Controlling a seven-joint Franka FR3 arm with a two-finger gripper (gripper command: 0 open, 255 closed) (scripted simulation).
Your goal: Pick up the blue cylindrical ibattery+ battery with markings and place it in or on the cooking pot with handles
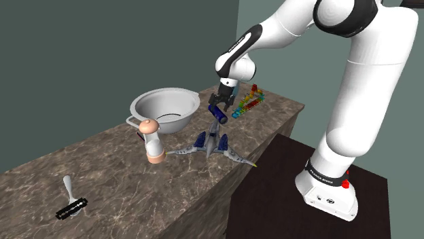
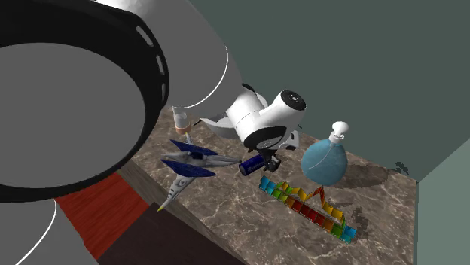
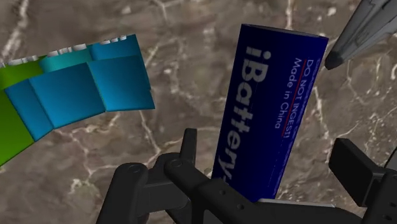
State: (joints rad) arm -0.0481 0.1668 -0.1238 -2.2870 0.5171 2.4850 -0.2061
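Battery (image 3: 275,95), dark blue with white "iBattery" lettering, lies on the counter between the open fingers of the black gripper (image 3: 270,147), not yet gripped. Its long axis runs crosswise to the line between the two fingers, a little slanted, and one end projects well past them. The pale, round cooking pot (image 1: 166,107) stands empty and upright on the counter, near the gripper, towards the shoulder view's left and slightly farther back, with a handle showing on its near-left side. Judgement: the pick is not yet done, and the carry to the pot is short and sideways, needing enough height for the battery's projecting end to pass the rim. A toy aircraft (image 1: 214,144) lies on the counter just below the gripper, and a multicoloured block toy (image 1: 248,100) lies close on the other side from the pot. The counter is brown veined stone with squared edges. The walls behind it are plain grey-green.
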